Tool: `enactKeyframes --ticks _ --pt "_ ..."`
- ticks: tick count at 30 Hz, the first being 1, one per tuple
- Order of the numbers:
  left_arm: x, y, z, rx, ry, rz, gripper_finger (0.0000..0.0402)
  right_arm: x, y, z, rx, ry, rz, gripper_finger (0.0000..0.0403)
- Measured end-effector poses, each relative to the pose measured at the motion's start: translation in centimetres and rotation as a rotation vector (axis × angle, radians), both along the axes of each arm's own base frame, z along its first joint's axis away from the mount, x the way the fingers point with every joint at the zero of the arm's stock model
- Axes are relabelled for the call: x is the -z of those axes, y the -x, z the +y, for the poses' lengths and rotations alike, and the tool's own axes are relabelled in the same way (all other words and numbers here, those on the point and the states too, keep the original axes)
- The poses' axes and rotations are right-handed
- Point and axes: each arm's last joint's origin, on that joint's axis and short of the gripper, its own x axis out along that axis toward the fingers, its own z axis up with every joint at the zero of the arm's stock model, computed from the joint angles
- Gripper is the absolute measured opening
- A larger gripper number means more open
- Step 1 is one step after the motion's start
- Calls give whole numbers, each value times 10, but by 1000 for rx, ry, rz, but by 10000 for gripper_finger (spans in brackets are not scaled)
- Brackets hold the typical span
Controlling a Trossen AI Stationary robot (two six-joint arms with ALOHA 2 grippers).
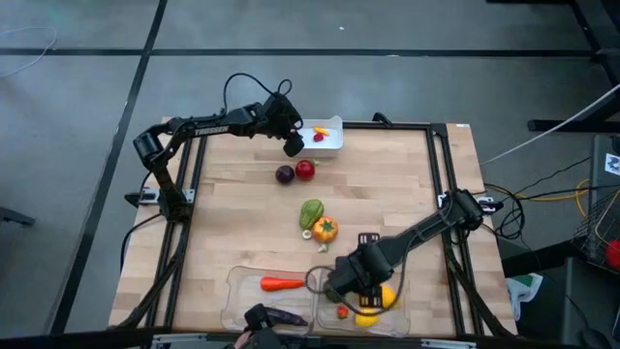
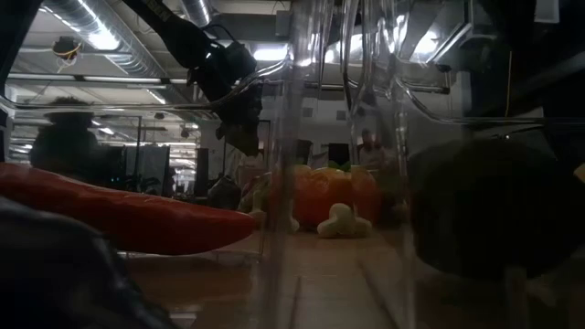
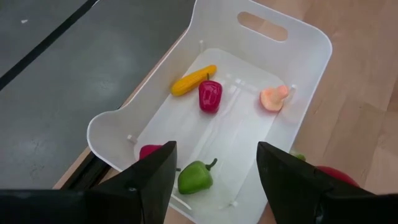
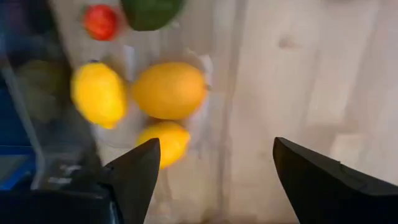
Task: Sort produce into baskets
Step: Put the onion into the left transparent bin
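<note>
Table: we see a wooden top (image 1: 387, 184) on a grey floor.
Left gripper (image 3: 214, 165): we find it over the white bin (image 3: 311, 68), fingers apart, empty.
Right gripper (image 4: 214, 165): fingers apart above lemons (image 4: 168, 90) in the right clear tray (image 1: 402, 315).
Carrot (image 1: 281, 284): in the left clear tray (image 1: 232, 291).
Loose produce: orange pepper (image 1: 325, 230) and apple (image 1: 305, 171) mid-table.

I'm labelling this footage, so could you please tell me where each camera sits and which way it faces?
High: overhead, straight down; both arms, wooden table.
Low: table height, through clear tray; left arm above.
Left wrist: into white bin; open left pincer.
Right wrist: over lemons; open right pincer.
Shared: high also shows bin, lemons.
</note>
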Motion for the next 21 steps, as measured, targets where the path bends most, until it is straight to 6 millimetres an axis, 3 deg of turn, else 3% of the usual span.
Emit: enactKeyframes --ticks 5,14,21 --pt "0 -5 -8 34 -6 4 219 -5 -3 -15 -22 46 -24 308" --pt "3 -17 -32 169 -22 80 219 -45 9 -44 -66 183 -208 308" --pt "-7 -26 -58 263 17 168 219 -68 13 -75 -126 247 -284 308"
